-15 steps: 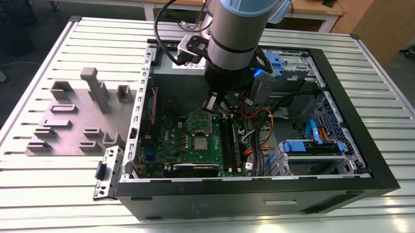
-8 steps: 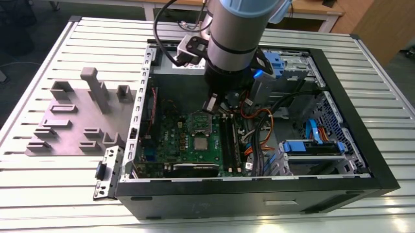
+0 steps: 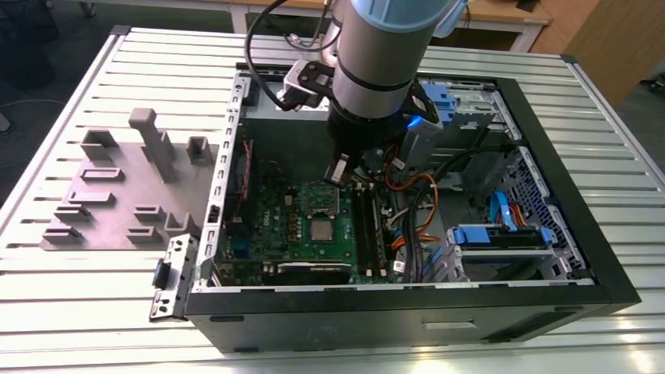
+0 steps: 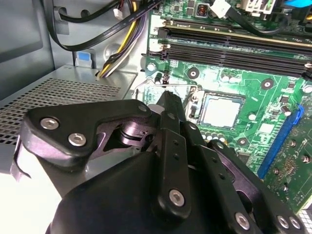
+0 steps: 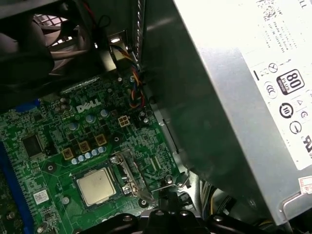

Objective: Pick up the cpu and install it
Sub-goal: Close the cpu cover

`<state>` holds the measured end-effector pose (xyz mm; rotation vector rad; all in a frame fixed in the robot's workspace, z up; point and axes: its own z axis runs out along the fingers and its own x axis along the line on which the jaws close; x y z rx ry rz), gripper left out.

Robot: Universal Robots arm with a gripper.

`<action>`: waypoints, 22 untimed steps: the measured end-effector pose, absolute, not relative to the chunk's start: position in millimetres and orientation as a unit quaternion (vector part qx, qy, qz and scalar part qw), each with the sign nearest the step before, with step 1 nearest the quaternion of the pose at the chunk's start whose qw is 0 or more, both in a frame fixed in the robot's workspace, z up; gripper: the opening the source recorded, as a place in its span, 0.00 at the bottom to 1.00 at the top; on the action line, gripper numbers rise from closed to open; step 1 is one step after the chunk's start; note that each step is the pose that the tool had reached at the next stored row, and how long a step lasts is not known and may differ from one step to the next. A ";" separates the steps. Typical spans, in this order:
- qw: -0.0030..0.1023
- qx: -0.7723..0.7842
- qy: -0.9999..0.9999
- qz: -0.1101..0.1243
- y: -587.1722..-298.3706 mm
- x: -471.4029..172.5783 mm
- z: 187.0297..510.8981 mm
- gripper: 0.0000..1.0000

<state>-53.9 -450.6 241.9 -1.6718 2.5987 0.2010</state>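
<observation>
Cpu point(image 3: 323, 229) already sits flat in its socket on the green board point(image 3: 272, 222) w/ bracket point(image 5: 127, 168) swung open beside it, while gripper point(image 4: 168, 105) hangs just above, fingers pinched together, holding nothing, presumably having let go.

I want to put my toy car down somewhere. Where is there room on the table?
Room: the slatted table in front of the grey fixture block, and the strip behind the block. Crowded: inside the computer case, with the motherboard, the cpu, cables and the arm.
</observation>
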 end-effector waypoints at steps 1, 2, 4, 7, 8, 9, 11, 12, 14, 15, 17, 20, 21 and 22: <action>0.023 -0.540 0.839 0.065 -451.2 -53.9 241.9 0.11; 0.023 -0.540 0.839 0.065 -451.7 -53.9 241.9 0.11; 0.023 -0.540 0.839 0.065 -452.8 -53.9 241.9 0.11; 0.023 -0.540 0.839 0.065 -455.2 -53.9 241.9 0.11; 0.023 -0.540 0.839 0.065 -456.0 -53.9 241.9 0.11; 0.023 -0.540 0.839 0.065 -456.8 -53.9 241.9 0.11; 0.023 -0.540 0.839 0.065 -458.1 -53.9 241.9 0.11; 0.023 -0.540 0.839 0.065 -458.7 -53.9 241.9 0.11; 0.023 -0.540 0.839 0.065 -460.1 -53.9 241.9 0.11; 0.023 -0.540 0.839 0.065 -460.8 -53.9 241.9 0.11; 0.023 -0.540 0.839 0.065 -462.5 -53.9 242.0 0.11; 0.023 -0.540 0.839 0.065 -465.3 -53.9 241.9 0.11; 0.023 -0.540 0.839 0.065 -466.2 -53.9 241.9 0.11; 0.023 -0.540 0.839 0.065 -467.1 -53.9 241.9 0.11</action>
